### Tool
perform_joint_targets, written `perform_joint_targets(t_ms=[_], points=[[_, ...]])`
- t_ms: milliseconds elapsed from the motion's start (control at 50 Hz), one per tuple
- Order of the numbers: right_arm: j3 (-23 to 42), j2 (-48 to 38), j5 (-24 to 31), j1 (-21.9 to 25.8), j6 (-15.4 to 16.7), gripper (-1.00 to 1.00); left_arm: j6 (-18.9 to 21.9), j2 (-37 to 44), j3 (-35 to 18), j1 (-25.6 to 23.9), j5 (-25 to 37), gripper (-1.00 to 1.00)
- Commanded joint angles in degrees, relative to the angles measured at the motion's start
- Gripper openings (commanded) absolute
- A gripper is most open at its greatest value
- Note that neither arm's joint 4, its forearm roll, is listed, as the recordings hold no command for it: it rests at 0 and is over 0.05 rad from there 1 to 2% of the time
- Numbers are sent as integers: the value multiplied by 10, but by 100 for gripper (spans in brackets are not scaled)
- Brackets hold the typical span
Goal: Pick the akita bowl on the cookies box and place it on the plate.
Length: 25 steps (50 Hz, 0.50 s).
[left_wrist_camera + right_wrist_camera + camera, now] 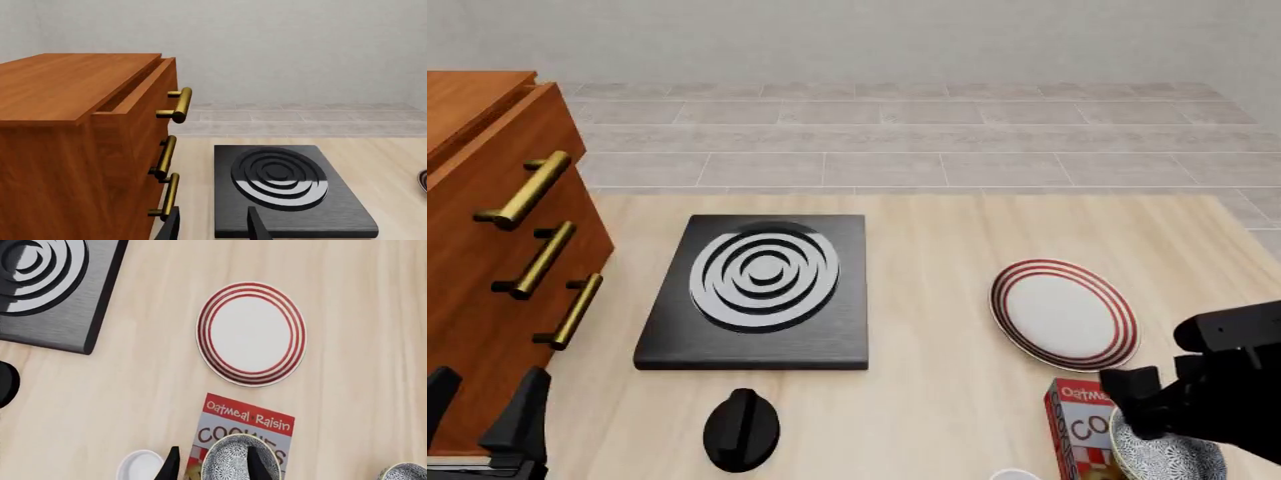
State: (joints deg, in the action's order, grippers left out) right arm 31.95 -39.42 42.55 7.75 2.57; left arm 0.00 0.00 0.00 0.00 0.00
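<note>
Lower right, front view: your right gripper straddles the akita bowl rim, fingers apart.
Bowl: sits on the cookies box.
Plate: bare, just beyond, awaiting it.
Left gripper: apart, idle.

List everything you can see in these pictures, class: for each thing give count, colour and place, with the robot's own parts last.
akita bowl: 1, white speckled inside, on the cookies box, between the right fingers
cookies box: 1, red, near right
plate: 1, white, red rings, right, beyond box
black slab: 1, white rings, centre
dark knob: 1, near slab
wooden cabinet: 1, brass handles, left
small white dish: 1, beside box
second speckled bowl: 1, partly seen
left gripper: open
right gripper: straddling the bowl
</note>
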Motion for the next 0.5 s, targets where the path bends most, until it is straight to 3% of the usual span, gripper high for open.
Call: perform_joint_targets(t_ms=[20,220,500], points=[[-20,-12,-21,10,-17,100,0,0,0,0,0,100],[-32,-13,-32,8,-16,100,0,0,0,0,0,100],[-61,-9,-47,16,-47,100,0,0,0,0,0,100]])
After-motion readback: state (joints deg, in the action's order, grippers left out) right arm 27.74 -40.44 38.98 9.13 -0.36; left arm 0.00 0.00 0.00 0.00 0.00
